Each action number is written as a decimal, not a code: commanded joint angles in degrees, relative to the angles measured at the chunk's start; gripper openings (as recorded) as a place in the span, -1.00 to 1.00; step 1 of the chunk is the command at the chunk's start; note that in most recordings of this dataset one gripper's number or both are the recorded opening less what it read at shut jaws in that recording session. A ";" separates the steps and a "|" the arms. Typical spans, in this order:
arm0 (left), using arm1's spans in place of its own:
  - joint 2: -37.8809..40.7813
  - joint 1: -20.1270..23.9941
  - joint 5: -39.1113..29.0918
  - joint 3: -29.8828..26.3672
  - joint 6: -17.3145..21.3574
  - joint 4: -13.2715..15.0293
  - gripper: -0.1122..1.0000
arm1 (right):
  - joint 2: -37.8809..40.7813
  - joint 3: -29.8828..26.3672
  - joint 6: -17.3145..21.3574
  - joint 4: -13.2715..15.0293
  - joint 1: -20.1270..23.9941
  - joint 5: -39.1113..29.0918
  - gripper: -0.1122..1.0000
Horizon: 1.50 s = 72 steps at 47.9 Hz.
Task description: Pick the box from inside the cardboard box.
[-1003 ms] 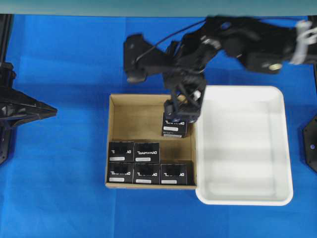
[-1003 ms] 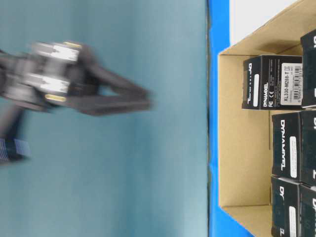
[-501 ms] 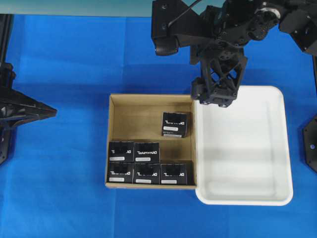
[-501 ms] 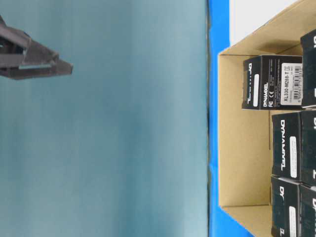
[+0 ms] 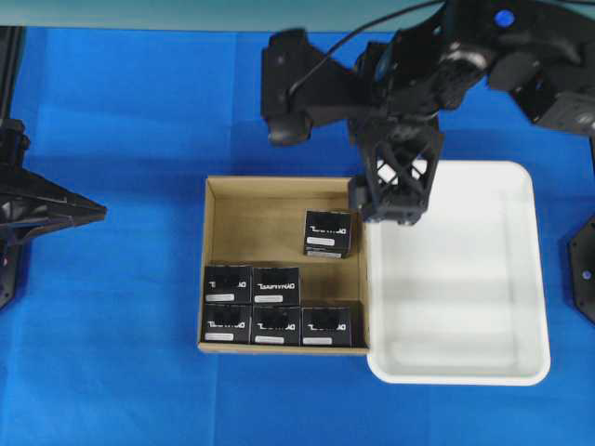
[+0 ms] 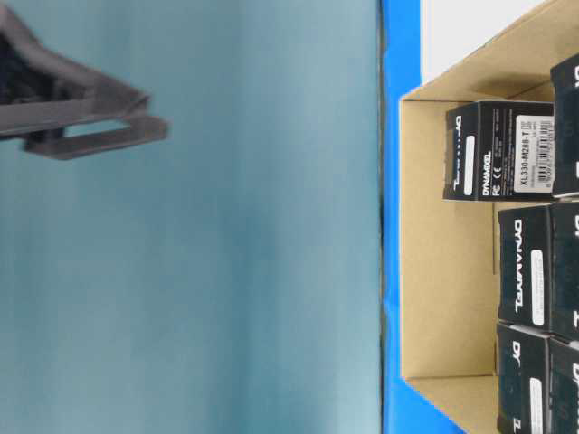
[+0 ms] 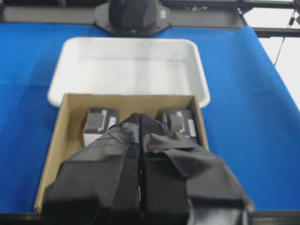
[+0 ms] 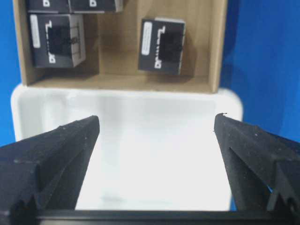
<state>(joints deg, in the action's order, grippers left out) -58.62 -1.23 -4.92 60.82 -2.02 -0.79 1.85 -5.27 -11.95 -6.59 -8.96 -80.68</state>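
overhead view: right end effector (image 5: 384, 216) hangs over the seam between the large shallow brown cardboard box (image 5: 256, 205) and the white plastic tray (image 5: 525, 279), jaws spread wide and empty, nothing between them in the right wrist view. it points downward, probably lining up a drop onto the lone small black box with white lettering (image 5: 327, 232), which sits flat on the carton floor by the right wall, apart from the rest. five more identical black boxes (image 5: 275, 307) are packed along the near wall in two rows, well apart from the target. the carton's right wall (image 5: 363, 269) touches the tray rim and runs just beside the target, so one finger may catch it. left end effector (image 7: 140, 136) clenched shut, parked off to the left over the blue desk (image 5: 112, 307), out of the way.
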 commanded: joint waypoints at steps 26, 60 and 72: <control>0.26 -0.44 0.26 -1.67 -0.09 -0.18 -0.92 | 9.84 5.62 1.32 0.09 2.81 13.01 0.96; 0.35 -1.05 0.26 -1.58 -0.09 -0.18 -0.92 | 10.55 17.49 2.72 0.18 1.14 29.09 0.97; 0.35 -1.05 0.26 -1.58 -0.09 -0.18 -0.92 | 12.30 18.37 2.37 0.09 0.70 30.59 0.97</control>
<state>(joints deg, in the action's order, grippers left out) -58.62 -2.29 -4.92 60.82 -2.02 -0.88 13.54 13.01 -9.32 -6.50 -8.00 -50.89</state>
